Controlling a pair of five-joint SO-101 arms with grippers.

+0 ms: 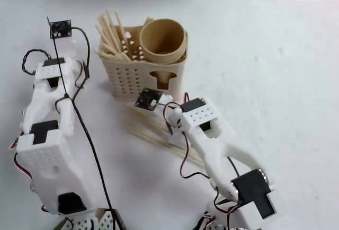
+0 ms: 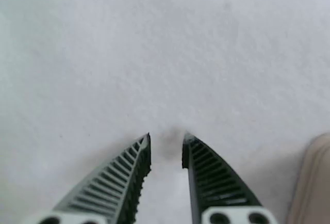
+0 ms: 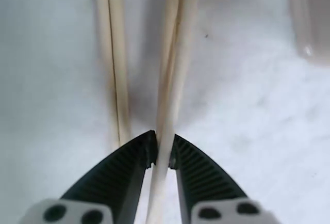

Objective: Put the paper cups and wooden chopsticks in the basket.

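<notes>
1. Basket [image 1: 127, 79] upper centre, cups [image 1: 163, 39] inside.
2. Right gripper [image 3: 162, 150] pinched shut on one chopstick pair [image 3: 174, 64], frame centre; second pair [image 3: 114, 59] just beside.
3. Left gripper [image 2: 166, 149] slightly open, empty, over bare table [image 2: 154, 53].
4. Risk: tip-only grip, sticks could swivel or slip on lifting.

A robotics lab or hobby workshop is suggested. A table [image 1: 280, 65] covered in plain white is seen, on which two white plastic arms [image 1: 45, 134] are mounted with bare servos [image 1: 254, 188], loose wires [image 1: 87, 134] and an uncased camera board [image 1: 60, 28]. A basket [image 1: 130, 79] with wooden chopsticks [image 1: 108, 34] is placed between them.
</notes>
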